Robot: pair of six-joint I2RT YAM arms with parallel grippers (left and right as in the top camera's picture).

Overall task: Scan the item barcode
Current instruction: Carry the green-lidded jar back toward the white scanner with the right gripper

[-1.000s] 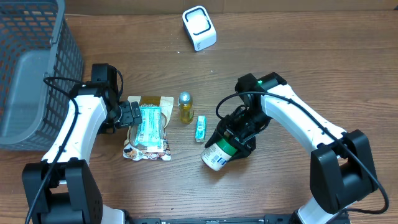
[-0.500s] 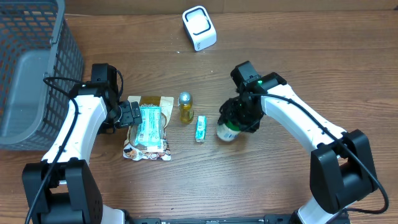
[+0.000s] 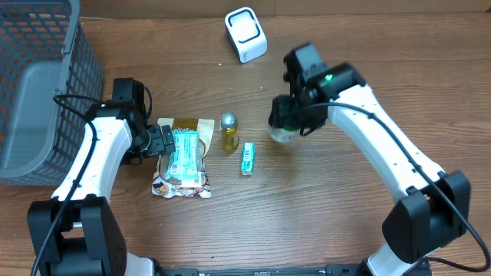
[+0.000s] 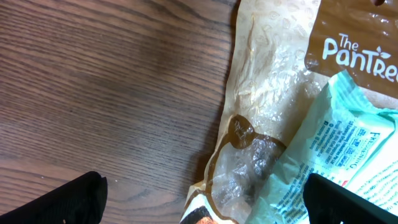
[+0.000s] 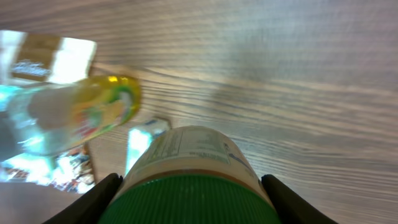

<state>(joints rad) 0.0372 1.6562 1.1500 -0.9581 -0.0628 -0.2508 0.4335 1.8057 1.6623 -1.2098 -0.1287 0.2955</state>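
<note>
Gripping the green-lidded jar point(image 3: 281, 129) for presentation, jaws part-closed, the right hand point(image 3: 295, 115) should next face its barcode toward the far-edge scanner point(image 3: 245, 34).

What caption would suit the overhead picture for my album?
Right gripper holding a jar, white scanner nearby, snack packets beside the left gripper.

A dark brown, wood-grain worktop point(image 3: 345, 230) fills nearly the whole overhead view, its planks running left to right. A pale beige strip point(image 3: 383, 6) runs along the far edge; what it is cannot be told. A grey plastic basket point(image 3: 77, 46) stands at the far left corner. The light is soft and even, leaving faint shadows and a dull sheen on the wood.
</note>
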